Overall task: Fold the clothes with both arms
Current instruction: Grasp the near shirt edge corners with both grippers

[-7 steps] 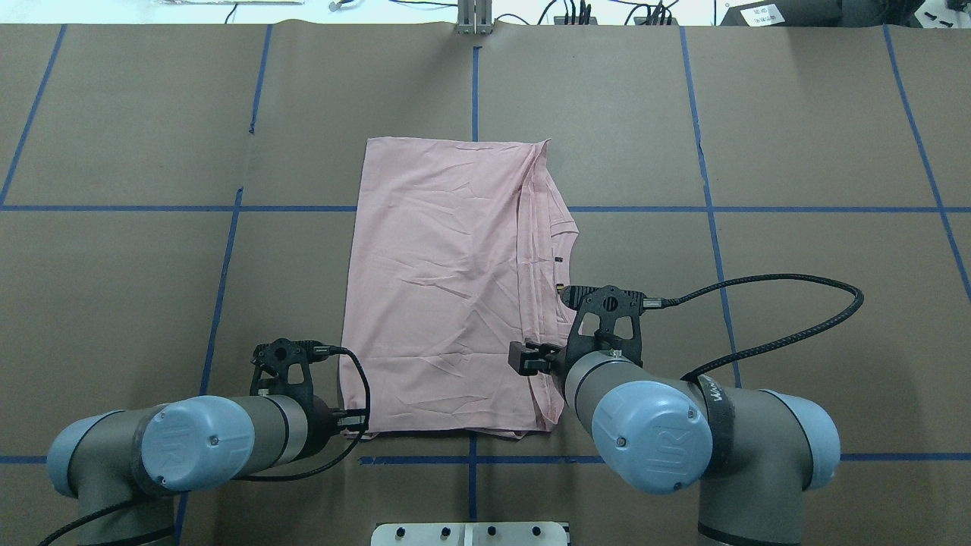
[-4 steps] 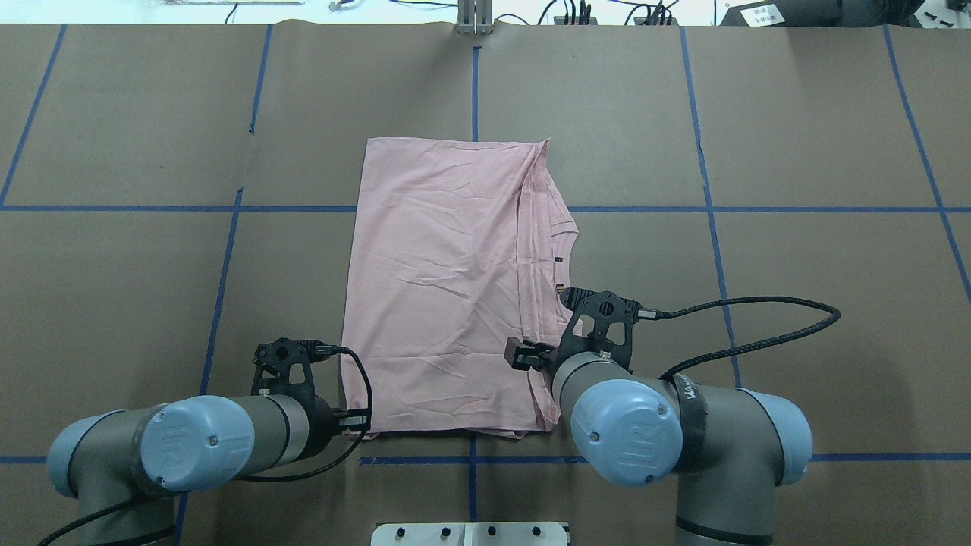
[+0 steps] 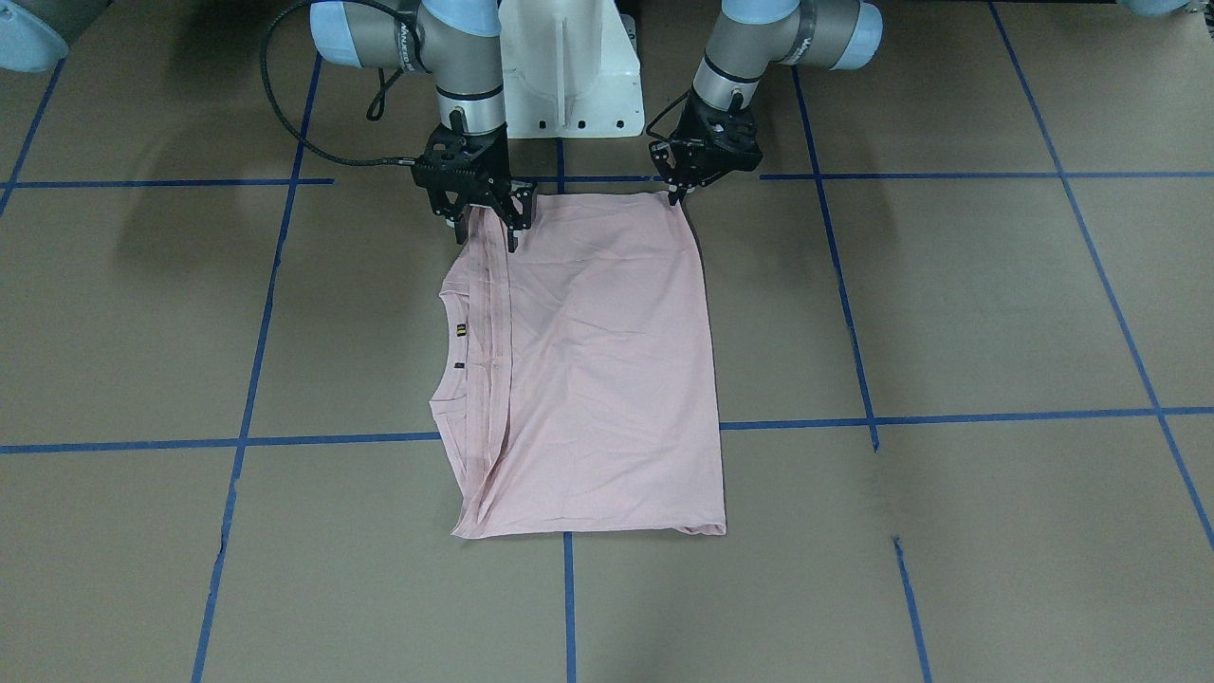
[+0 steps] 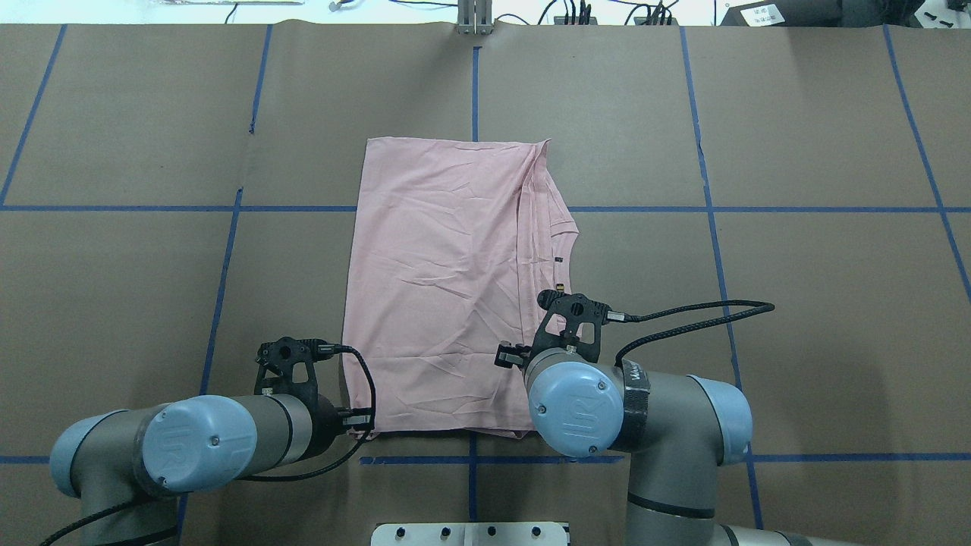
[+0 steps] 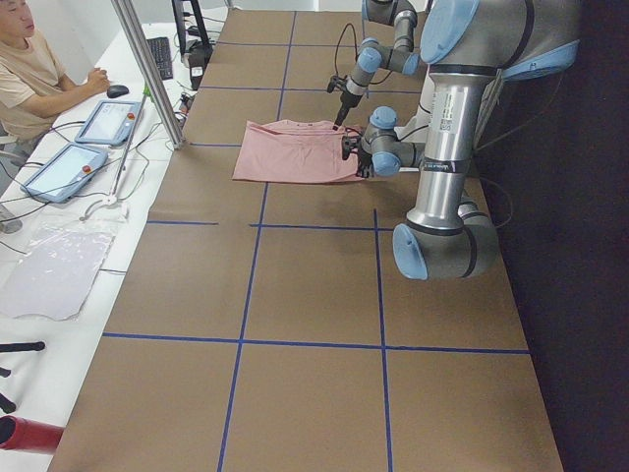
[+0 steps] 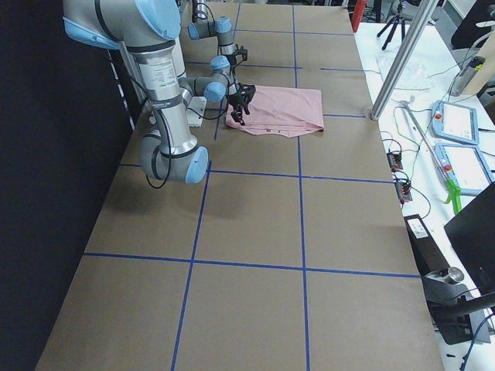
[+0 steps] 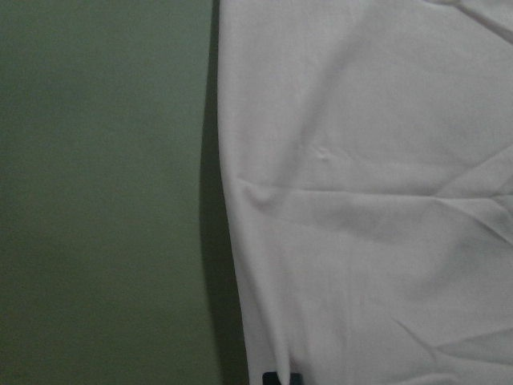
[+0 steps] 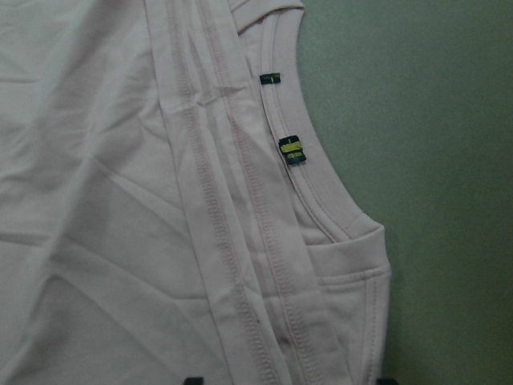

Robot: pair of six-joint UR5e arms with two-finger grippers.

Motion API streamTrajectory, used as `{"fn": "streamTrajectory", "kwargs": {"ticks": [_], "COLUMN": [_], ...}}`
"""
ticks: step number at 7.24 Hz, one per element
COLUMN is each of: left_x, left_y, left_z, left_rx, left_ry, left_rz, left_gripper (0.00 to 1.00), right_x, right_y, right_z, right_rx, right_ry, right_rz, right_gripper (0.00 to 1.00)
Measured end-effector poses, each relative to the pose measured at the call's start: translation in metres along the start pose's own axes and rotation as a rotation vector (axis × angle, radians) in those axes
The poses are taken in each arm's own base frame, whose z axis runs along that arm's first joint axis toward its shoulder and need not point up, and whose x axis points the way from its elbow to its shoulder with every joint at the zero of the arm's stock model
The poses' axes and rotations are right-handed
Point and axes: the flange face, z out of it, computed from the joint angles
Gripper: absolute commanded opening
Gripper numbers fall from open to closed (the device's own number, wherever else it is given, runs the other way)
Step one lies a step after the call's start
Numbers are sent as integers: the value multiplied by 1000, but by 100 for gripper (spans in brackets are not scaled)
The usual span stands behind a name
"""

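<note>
Brown table (image 4: 796,136) w/ blue tape grid (image 4: 152,208) — operator (image 5: 29,69), tablet (image 5: 108,120) at side

The T-shirt (image 3: 607,360) is coloured a plain pale pink across the whole upturned face, and its stitched hems are worked in the same pink. On the pink ribbed collar (image 8: 321,200), a small black tag (image 8: 272,79) and a striped tag (image 8: 292,150), yellow on dark green, are carried. The worktop (image 3: 948,313) is covered in flat brown and ruled into large squares by blue lines (image 3: 948,417). The left arm (image 4: 265,428) and right arm (image 4: 667,409) are finished in silver-grey, with light-blue joint caps (image 4: 197,444). The fingers (image 3: 512,228) and cables (image 4: 690,312) are black. The pedestal (image 3: 569,66) is white.
</note>
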Motion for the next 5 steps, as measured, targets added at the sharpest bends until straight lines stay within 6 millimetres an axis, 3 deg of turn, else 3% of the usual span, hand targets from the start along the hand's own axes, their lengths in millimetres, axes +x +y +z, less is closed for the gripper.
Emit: {"fn": "streamTrajectory", "kwargs": {"ticks": [5], "left_x": [0], "left_y": [1], "left_z": [1], "left_rx": [-1], "left_ry": [-1], "left_rz": [1], "left_gripper": [0], "right_x": [-1], "right_y": [6], "right_z": [4], "right_rx": [-44], "right_ry": [36], "right_rz": [-11], "right_gripper": [65]}}
